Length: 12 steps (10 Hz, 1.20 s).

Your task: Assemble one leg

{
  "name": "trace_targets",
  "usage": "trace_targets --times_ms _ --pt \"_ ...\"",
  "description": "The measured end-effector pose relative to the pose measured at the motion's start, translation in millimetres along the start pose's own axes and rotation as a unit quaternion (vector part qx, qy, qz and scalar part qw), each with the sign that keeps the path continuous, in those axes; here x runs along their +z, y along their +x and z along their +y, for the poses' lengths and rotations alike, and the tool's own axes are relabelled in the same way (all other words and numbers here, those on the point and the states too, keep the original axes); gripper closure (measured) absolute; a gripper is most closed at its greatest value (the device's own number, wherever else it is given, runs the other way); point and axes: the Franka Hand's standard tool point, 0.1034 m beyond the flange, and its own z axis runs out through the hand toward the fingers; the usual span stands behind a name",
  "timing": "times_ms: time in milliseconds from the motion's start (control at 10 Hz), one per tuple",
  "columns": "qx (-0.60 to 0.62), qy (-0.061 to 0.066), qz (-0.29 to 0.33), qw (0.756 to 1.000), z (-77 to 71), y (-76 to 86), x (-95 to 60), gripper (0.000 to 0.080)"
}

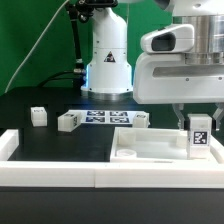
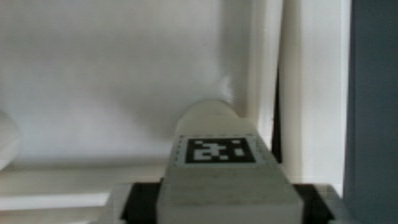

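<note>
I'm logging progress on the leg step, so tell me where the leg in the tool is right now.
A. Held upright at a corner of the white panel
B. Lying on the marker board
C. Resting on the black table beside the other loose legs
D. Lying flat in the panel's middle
A: the tool grips the leg upright at the white panel corner on the exterior view's right.

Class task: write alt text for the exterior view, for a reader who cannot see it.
The robot's tool holds a tagged white leg upright over the white panel at the exterior view's right. Three more legs lie on the black table near the marker board, in front of the arm's white base.
</note>
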Motion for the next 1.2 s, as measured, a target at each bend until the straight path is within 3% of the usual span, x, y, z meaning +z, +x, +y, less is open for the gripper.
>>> trace_targets --times_ms 200,700,1000,1200 --pt "0.034 0.002 -0.001 0.999 -0.3 -0.1 0.1 0.0511" --pt "0.294 0.044 0.002 0.955 0.0 0.4 1.5 0.0510" --pt "0.447 0.052 0.009 0.893 -4.5 0.7 2.3 0.0509" --pt "0.560 0.065 0.009 0.826 -11.6 1.1 2.9 0.0509"
